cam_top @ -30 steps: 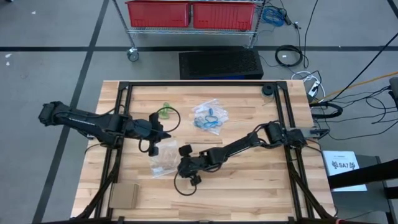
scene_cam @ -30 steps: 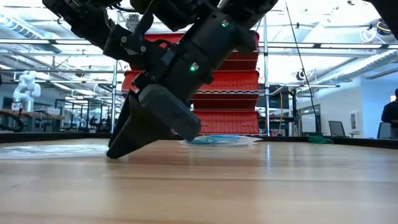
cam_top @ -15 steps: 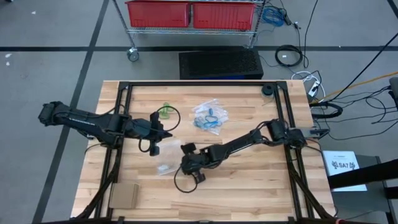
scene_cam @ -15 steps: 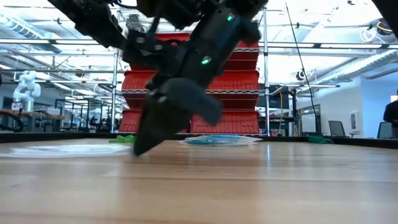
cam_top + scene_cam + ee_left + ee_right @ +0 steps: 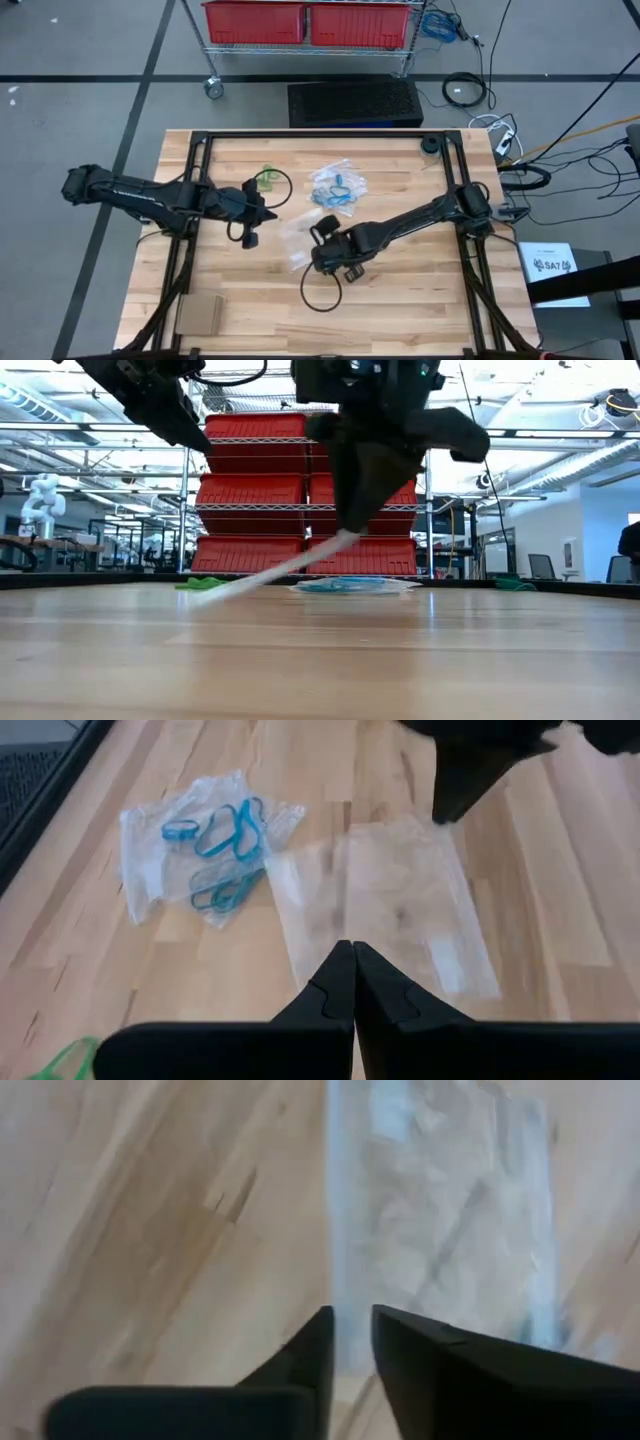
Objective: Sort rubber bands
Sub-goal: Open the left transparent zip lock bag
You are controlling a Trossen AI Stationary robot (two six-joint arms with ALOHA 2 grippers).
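So, sorting looks maybe halfway at best, judging by how stuff lies on the wooden table [image 5: 400, 290]. Blue rubber bands [image 5: 215, 830] are already sitting in a clear bag [image 5: 337, 187] toward the far-middle of the table, w/ what look like grey-teal ones in the same bag, tbh hard to tell if that's meant to be mixed. Green rubber bands [image 5: 266, 178] are loose on the wood just beside the left gripper [image 5: 262, 212], not bagged yet afaict. Right gripper [image 5: 318, 238] has its jaws pinched on the edge of a second clear bag [image 5: 385, 900], lifting one end while the other end drags on the table in the low view; the bag looks empty. Left gripper's jaws are fully closed on nothing, hovering nr the middle-left. So imo what's left: get the green ones into that empty bag, prob separate the teal too.
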